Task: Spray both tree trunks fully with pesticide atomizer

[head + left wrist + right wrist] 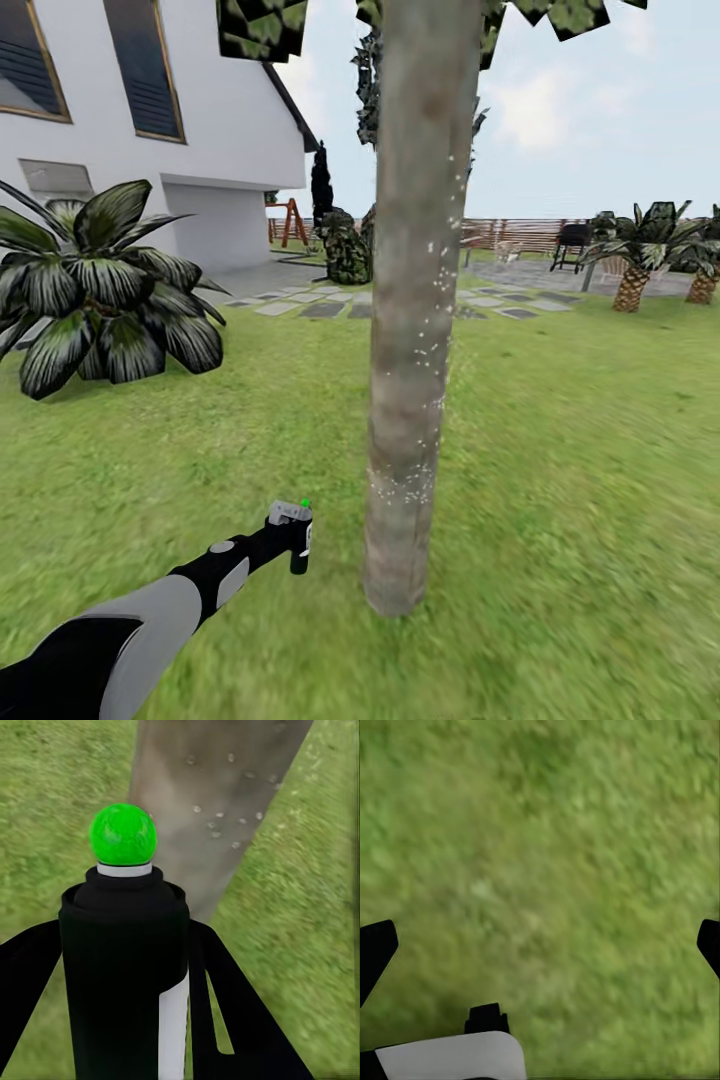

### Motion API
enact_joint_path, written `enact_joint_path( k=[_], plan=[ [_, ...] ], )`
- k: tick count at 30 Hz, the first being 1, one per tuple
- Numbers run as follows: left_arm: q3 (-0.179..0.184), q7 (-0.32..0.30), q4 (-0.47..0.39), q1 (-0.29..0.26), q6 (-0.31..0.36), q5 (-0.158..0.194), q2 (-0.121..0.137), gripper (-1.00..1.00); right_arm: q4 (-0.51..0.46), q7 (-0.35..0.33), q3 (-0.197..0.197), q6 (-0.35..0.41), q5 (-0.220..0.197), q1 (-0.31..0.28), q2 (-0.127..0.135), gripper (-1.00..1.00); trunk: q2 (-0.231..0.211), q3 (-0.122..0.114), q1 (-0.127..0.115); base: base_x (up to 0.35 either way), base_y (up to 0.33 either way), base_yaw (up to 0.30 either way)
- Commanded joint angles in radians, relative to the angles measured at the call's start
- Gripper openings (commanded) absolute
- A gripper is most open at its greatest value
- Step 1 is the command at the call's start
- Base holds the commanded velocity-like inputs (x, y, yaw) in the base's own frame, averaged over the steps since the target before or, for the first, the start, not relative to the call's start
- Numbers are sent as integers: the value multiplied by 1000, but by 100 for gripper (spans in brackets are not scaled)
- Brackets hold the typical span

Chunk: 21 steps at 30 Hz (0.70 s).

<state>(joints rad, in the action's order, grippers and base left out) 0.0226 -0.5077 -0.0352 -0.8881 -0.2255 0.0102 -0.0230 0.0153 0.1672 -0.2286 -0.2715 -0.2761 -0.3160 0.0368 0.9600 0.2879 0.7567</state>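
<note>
on the lawn (pixel 560 450) right by one tree trunk (pixel 415 300), the left gripper (pixel 290 538) is clamped on the pesticide atomizer (pixel 296 530), held low near the trunk's base w/ the green-spotted head aimed at the bark. left wrist view: the bottle (pixel 127 975) sits between the black fingers (pixel 240 1020), trunk (pixel 210 802) close ahead w/ pale droplets on it. step in hand, i'd say: spraying tree no. 1. droplets speckle the trunk's middle and right side, the rest looks mostly bare, so prob. not fully covered yet. next move likely calls for sweeping the nozzle up/down and round the trunk, then on to tree 2. right gripper (pixel 540 945): jaws wide apart, nothing in them, over grass. count: 1 atomizer, 1 task trunk in view, 2 small palms (pixel 640 255) far right, 1 big leafy shrub (pixel 100 285).
</note>
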Motion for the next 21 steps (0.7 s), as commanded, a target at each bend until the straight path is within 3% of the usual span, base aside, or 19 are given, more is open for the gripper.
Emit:
enact_joint_path(
  k=[1,21],
  plan=[
    [-2,0,0,0,0,1,0,-100,0,0,0,0,0,0,0,100,0,0,0,22,350,-293],
    [-2,0,0,0,0,1,0,-100,0,0,0,0,0,0,0,100,0,0,0,3,350,-295]
  ],
)
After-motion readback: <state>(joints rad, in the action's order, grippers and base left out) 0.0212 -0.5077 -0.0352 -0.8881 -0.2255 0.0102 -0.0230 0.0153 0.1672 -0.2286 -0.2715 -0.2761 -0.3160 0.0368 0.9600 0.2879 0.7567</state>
